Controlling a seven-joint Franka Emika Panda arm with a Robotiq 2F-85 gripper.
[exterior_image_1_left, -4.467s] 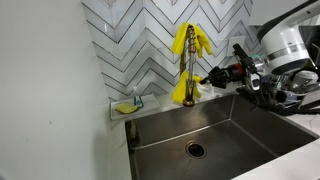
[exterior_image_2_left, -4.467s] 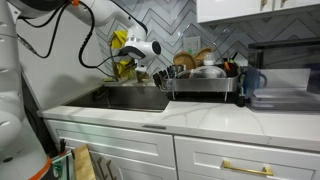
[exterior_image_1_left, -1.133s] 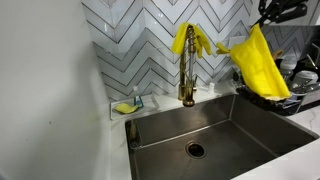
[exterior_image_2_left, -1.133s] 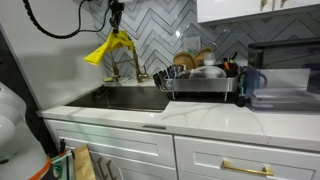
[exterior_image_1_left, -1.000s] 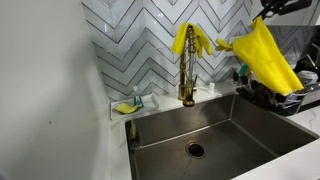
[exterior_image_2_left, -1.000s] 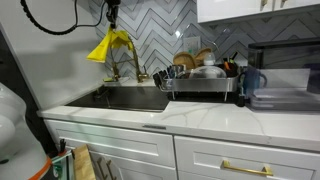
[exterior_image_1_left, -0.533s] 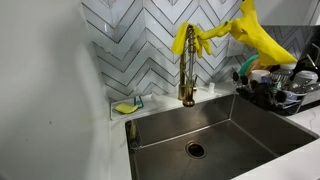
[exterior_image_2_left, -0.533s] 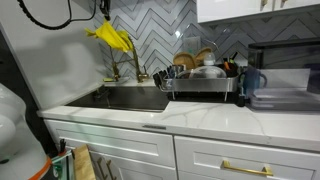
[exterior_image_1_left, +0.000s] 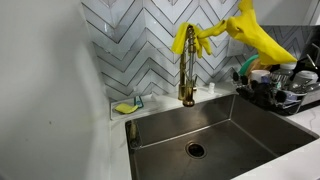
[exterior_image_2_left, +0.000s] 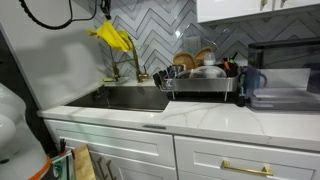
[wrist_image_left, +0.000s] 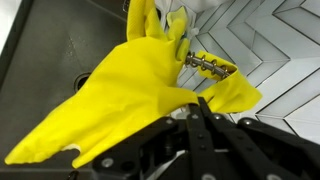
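Observation:
My gripper (wrist_image_left: 203, 101) is shut on a yellow rubber glove (wrist_image_left: 130, 90), pinching it between closed jaws. The glove (exterior_image_1_left: 256, 38) hangs high in the air, right of the brass faucet (exterior_image_1_left: 187, 78) and above the dish rack's edge. Its fingers point towards a second yellow glove (exterior_image_1_left: 184, 40) draped over the top of the faucet. From the kitchen side, the held glove (exterior_image_2_left: 112, 36) shows well above the sink (exterior_image_2_left: 130, 98). In the wrist view the draped glove (wrist_image_left: 158, 20) and the faucet (wrist_image_left: 211, 66) lie just beyond the held one. The gripper itself is cut off at the top of both exterior views.
A steel sink (exterior_image_1_left: 165, 125) with a drain (exterior_image_1_left: 195, 150) lies below. A loaded dish rack (exterior_image_1_left: 283, 92) (exterior_image_2_left: 205, 82) stands beside it. A small holder with a yellow sponge (exterior_image_1_left: 126, 106) sits by the herringbone tile wall. A see-through plastic bin and a dark mug (exterior_image_2_left: 251, 80) stand further along the counter.
Over the last second the glove rose with the gripper and swung towards the faucet. In the last half second nothing has visibly moved.

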